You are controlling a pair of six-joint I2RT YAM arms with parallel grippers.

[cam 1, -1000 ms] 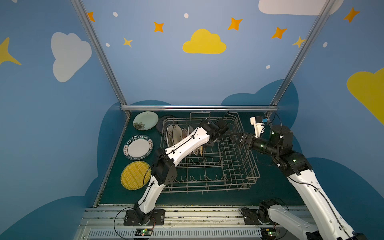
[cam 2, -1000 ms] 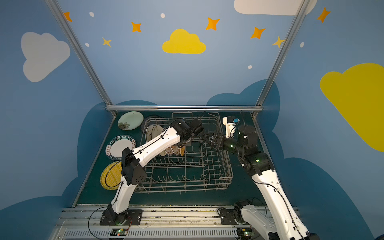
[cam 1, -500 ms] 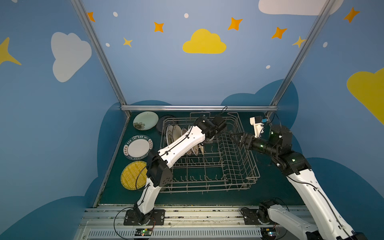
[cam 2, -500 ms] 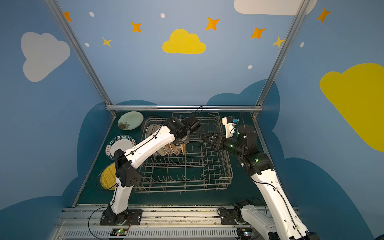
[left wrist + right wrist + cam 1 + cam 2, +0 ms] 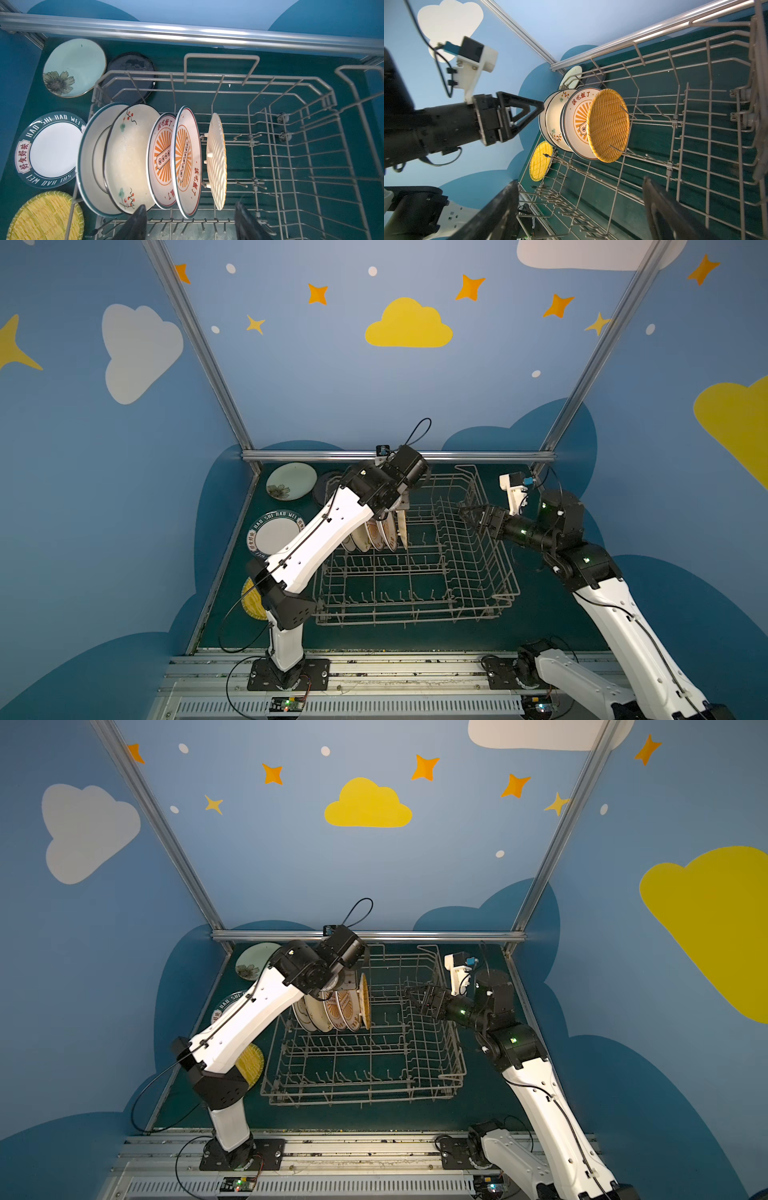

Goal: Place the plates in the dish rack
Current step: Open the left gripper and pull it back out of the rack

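The grey wire dish rack [image 5: 496,560] [image 5: 291,97] holds several plates on edge at its far left end. The last in that row is a yellow woven plate [image 5: 216,162] [image 5: 608,124], next to two orange sunburst plates [image 5: 185,158]. My left gripper [image 5: 190,217] [image 5: 401,506] hovers just above that row, open, with nothing between its fingers. My right gripper [image 5: 579,199] [image 5: 463,510] is open and empty over the rack's right rim. On the mat left of the rack lie a pale green floral plate [image 5: 72,66], a black plate [image 5: 131,74], a lettered-rim plate [image 5: 52,149] and a second yellow woven plate [image 5: 45,218].
An aluminium rail [image 5: 399,456] runs along the back edge of the green mat, with blue walls on three sides. The rack's middle and right rows of tines [image 5: 415,572] stand bare. The left arm's elbow [image 5: 286,601] hangs over the woven plate on the mat.
My left gripper has opened and let go of the yellow woven plate, which now stands last in the row in the rack; the left wrist has lifted and drawn back. The right arm has barely moved.
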